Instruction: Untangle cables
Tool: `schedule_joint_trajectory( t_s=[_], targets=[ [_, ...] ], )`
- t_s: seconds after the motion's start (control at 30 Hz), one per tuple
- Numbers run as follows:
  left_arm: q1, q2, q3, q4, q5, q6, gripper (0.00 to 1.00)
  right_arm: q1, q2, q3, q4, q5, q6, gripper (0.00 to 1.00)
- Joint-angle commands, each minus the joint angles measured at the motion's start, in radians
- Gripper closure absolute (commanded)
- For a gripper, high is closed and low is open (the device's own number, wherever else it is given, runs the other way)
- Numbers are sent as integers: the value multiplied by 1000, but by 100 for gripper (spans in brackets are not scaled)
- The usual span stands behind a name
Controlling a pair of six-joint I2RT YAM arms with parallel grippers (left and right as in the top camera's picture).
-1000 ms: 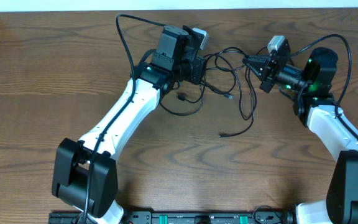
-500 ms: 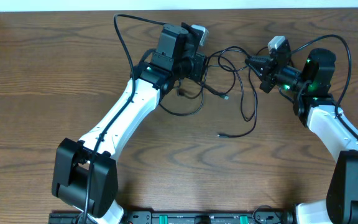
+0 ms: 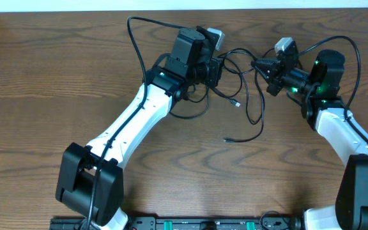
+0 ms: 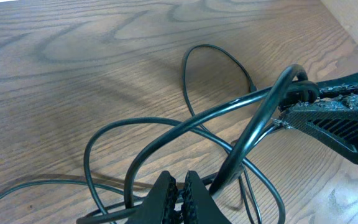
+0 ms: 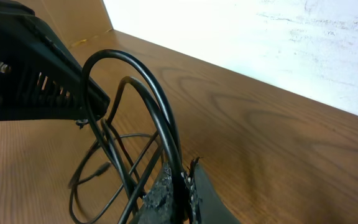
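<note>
Pinching cables (image 5: 166,121), left end effector (image 4: 178,182) and right end effector (image 5: 180,173) seem clamped shut; overhead hides this

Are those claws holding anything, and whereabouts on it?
Yes: left gripper and right gripper are each shut on the black cables, pinching a looped stretch mid-length, not an end.

Brown wood-grain table (image 3: 43,76); white wall (image 5: 260,37) along far edge.

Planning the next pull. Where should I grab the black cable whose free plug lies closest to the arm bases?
Likely just behind its plug, straight down from above: that end of the black cable lies flat on the table with nothing crossing it.
</note>
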Motion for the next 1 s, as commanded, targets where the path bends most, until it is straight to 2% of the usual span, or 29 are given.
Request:
schedule_joint_trajectory(
  t_s=[0.0,0.57,0.67,0.7,0.87,0.97],
  targets=[
    [5,-21,9,5,4,-9,92,6,1,5,-1,-21,-8,99],
    [-16,-21,9,4,9,-10,91,6,1,5,-8,74,-11,99],
    [-20,-21,9,5,8,-13,44,6,1,5,-8,80,-11,99],
    [-20,-21,9,5,9,-13,36,6,1,5,-8,80,-11,99],
    [-20,-21,9,9,8,-13,23,6,1,5,-8,80,-11,99],
    [-20,-21,9,25,8,-13,22,7,1,5,-16,58,-11,99]
  ],
)
